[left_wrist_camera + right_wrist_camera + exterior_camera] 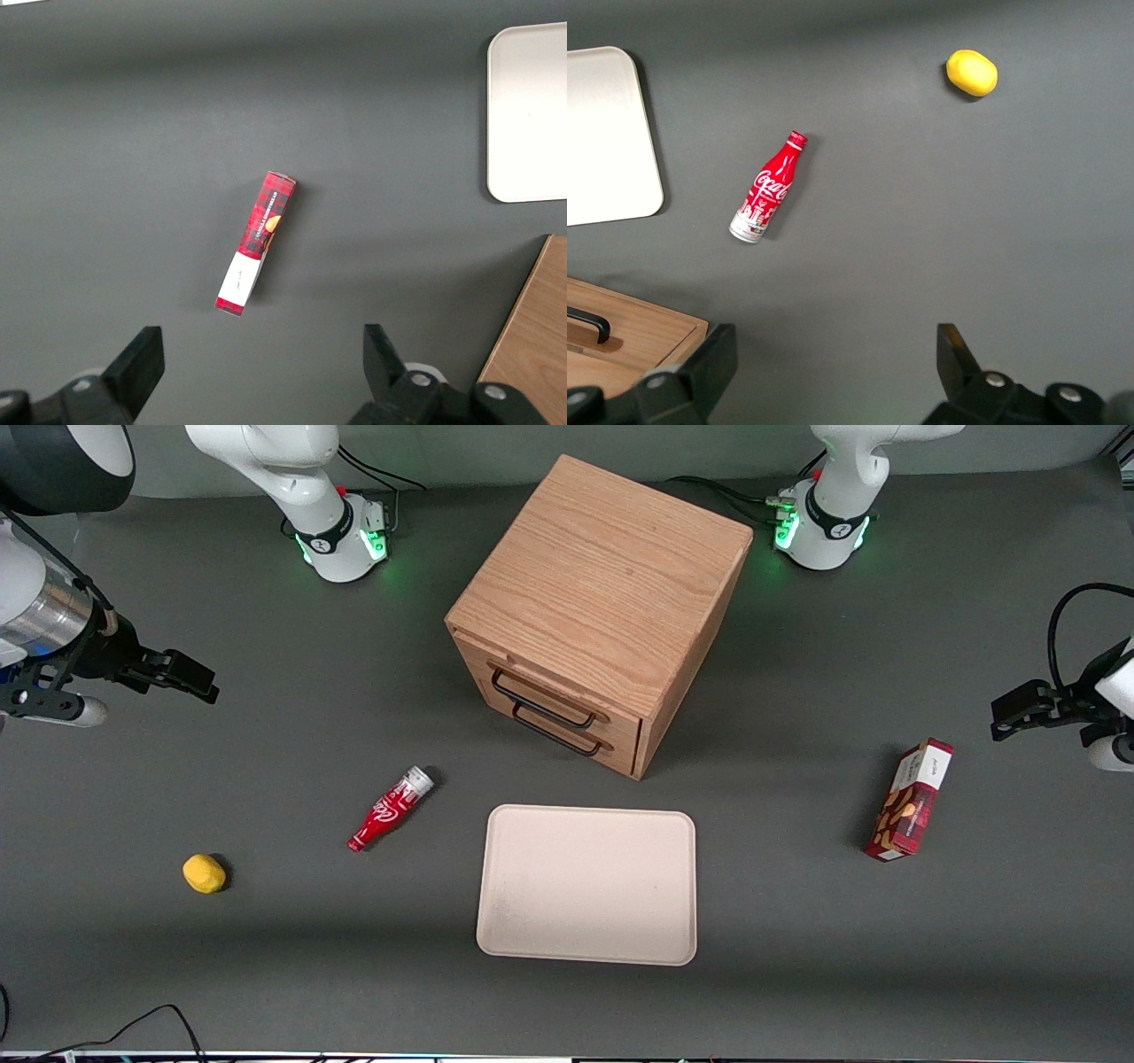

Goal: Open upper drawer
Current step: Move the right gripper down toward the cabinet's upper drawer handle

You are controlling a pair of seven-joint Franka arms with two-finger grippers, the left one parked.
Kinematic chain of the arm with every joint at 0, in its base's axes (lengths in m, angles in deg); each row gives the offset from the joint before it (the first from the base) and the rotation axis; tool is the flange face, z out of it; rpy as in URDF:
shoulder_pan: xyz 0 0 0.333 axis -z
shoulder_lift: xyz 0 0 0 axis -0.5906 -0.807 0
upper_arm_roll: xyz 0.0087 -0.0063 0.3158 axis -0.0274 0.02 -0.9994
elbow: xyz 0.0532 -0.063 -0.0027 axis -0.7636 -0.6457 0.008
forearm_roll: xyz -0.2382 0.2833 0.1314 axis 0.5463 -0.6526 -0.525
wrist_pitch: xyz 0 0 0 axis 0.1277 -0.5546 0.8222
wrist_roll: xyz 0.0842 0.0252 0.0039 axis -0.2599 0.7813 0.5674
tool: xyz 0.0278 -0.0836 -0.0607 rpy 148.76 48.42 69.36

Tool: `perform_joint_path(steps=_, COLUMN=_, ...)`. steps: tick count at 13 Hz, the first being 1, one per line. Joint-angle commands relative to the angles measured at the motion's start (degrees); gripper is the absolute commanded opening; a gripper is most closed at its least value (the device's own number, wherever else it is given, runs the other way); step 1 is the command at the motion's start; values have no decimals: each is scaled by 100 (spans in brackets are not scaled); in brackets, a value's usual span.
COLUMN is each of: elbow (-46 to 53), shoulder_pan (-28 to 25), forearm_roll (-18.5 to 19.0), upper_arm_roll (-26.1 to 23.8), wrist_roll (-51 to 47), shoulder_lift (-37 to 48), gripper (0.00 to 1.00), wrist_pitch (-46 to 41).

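Hovering above bare table at the working arm's end, the right gripper [837,376] is spreading its fingers [709,363] wide and gripping nothing, touching nothing. Nearest the front camera a beige tray [586,884] is lying flat, with a yellow lemon [204,872] and a red soda bottle [390,809] on its side toward the working arm. Farther from the camera the wooden cabinet [602,584] is standing, its upper drawer [554,691] sitting shut above the lower drawer [567,731].

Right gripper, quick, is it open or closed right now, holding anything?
Gripper: open, holding nothing, hovering at the working arm's end of the table, away from the upper drawer.
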Motion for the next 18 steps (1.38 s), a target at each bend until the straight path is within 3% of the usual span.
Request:
perform_joint_path(steps=1, elbow=-34, shoulder_pan=-31, forearm_roll=18, upper_arm_roll=33, wrist_roll=-156, shoulder_lift=19, gripper=100, wrist_pitch=42)
perform_joint_path(steps=5, elbow=586, shoulder_pan=-118, forearm_roll=-96, upper_arm_roll=-98, wrist_roll=-86, shoulder_lift=-532, gripper=100, wrist_pitch=-10)
perform_joint_path(steps=7, elbow=1324, shoulder_pan=-304, forearm_roll=-122, upper_arm_roll=-545, wrist_roll=-112, shoulder_lift=-1024, gripper=100, wrist_pitch=-247)
perform_joint_path(steps=9, elbow=1941, shoulder_pan=-374, forearm_roll=131, upper_arm_roll=-1309, wrist_roll=-139, shoulder_lift=-1551, gripper=100, wrist_pitch=-371)
perform_joint_path(steps=13, elbow=2417, shoulder_pan=-611, forearm_roll=1089, upper_arm_roll=-2646, wrist_roll=97, shoulder_lift=-2475, gripper=100, wrist_pitch=-170)
perform_joint_path(steps=18, elbow=2374, shoulder_pan=-849, forearm_roll=1073, upper_arm_roll=-3131, wrist_roll=1565, shoulder_lift=-3048, gripper=100, wrist_pitch=630)
